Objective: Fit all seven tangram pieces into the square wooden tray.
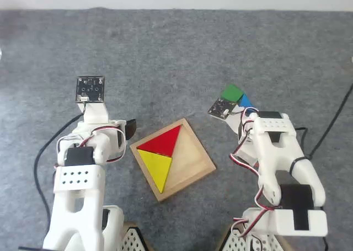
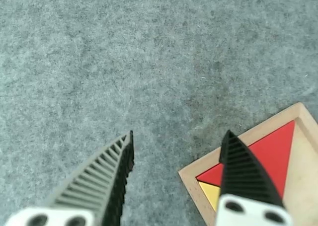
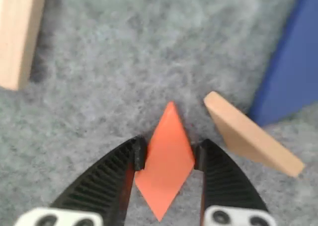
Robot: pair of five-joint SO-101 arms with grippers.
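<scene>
The square wooden tray (image 1: 193, 154) lies mid-table, turned like a diamond, with a red triangle (image 1: 162, 142) and a yellow triangle (image 1: 157, 165) inside. My left gripper (image 2: 179, 134) hangs open over bare carpet just beyond the tray's left corner (image 2: 272, 126), nothing between its fingers. My right gripper (image 3: 170, 147) is shut on an orange piece (image 3: 166, 164), low over the carpet right of the tray. A tan wooden piece (image 3: 251, 134) and a blue piece (image 3: 288, 62) lie close by. In the high view a green piece (image 1: 231, 92) and the blue piece (image 1: 246, 102) sit beyond the right arm.
Grey carpet covers the table. The tray's wooden edge (image 3: 20, 32) is near the right gripper. The right half of the tray floor is bare wood. Open carpet stretches across the far side and the left of the table.
</scene>
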